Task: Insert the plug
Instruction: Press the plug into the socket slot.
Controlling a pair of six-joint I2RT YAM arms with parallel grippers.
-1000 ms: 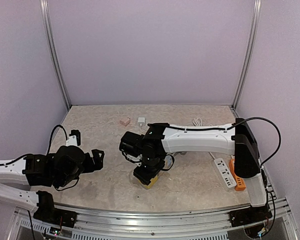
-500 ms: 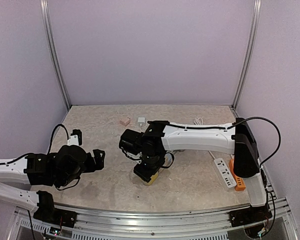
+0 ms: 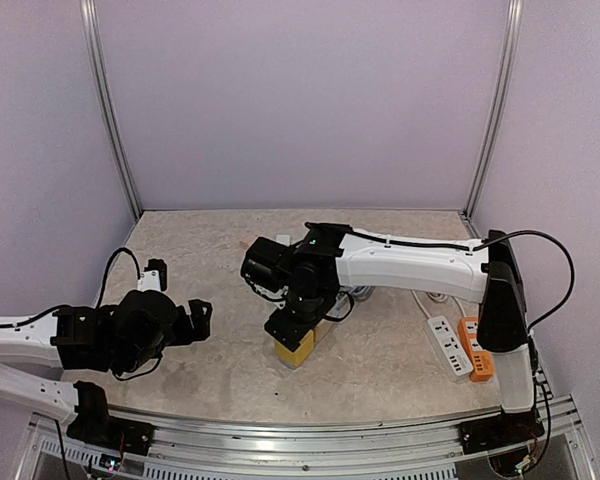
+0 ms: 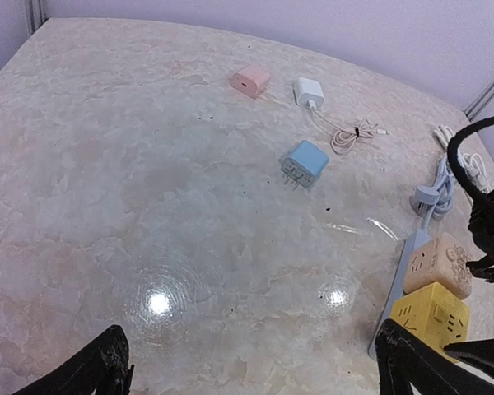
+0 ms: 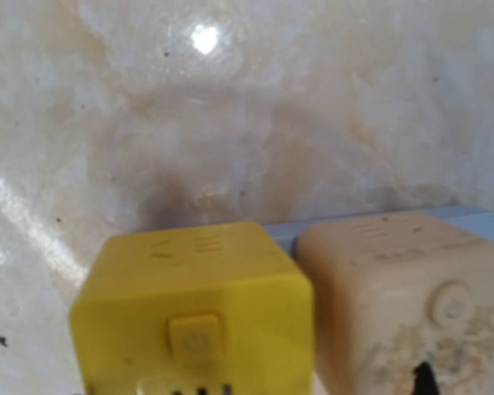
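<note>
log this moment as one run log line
left gripper: open, empty | right gripper: over yellow cube, grip unclear | yellow cube: on grey strip beside beige cube | blue plug: loose on table

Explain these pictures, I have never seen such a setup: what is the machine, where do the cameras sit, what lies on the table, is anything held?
Two robot arms are bolted at the near edge of the table, each with two-finger jaws. The wide picture looks down from above and behind: the left arm sits at the left, the right arm reaches to the middle. The other two come from wrist cameras. The left wrist view shows its jaws wide open and empty, and beyond them a pink charger, a white charger, a blue plug, and a yellow cube beside a beige cube along a grey strip. The right wrist view shows those cubes close up. Whether the right jaws grip the yellow cube I cannot tell.
</note>
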